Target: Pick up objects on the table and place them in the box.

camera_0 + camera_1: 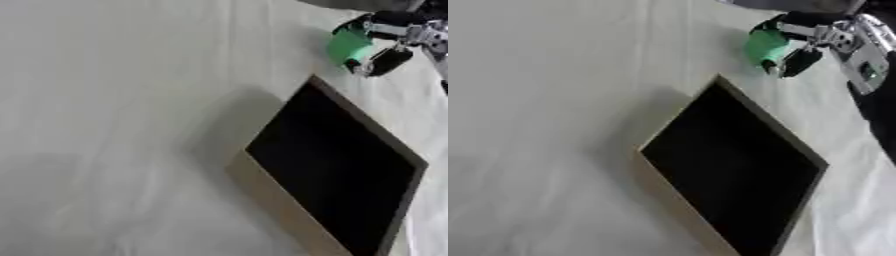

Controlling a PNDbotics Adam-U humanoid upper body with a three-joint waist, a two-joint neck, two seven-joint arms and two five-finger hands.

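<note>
The green object (765, 46) sits clamped in my right hand (802, 47), fingers curled round it, beyond the far corner of the box (677, 192). If I let go here it would land on the cloth (114, 125) outside the rim. The box's dark interior shows nothing I can make out.

Right hand (385, 45) grips green object (349, 46) beyond box (262, 185).

Right robot hand (802, 42) at upper right, fingers curled, arm reaching in
</note>
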